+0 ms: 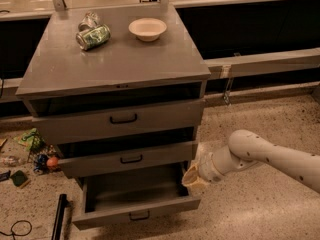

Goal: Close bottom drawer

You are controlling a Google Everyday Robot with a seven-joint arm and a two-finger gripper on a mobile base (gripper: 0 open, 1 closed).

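The grey cabinet (120, 64) has three drawers. The bottom drawer (137, 210) stands pulled out, its inside empty, with a small black bar handle (139, 216) on its shallow front panel. The middle drawer (127, 159) and the top drawer (120, 119) sit further in. My white arm (270, 159) reaches in from the right. The gripper (192, 176) is at the right side of the open bottom drawer, just above its right wall and near its front corner.
A green crushed can (93, 36) and a white bowl (147, 28) lie on the cabinet top. Litter (30, 154) lies on the floor left of the cabinet. A black bar (59, 216) lies by the drawer's left front. A low counter edge (265, 61) runs behind on the right.
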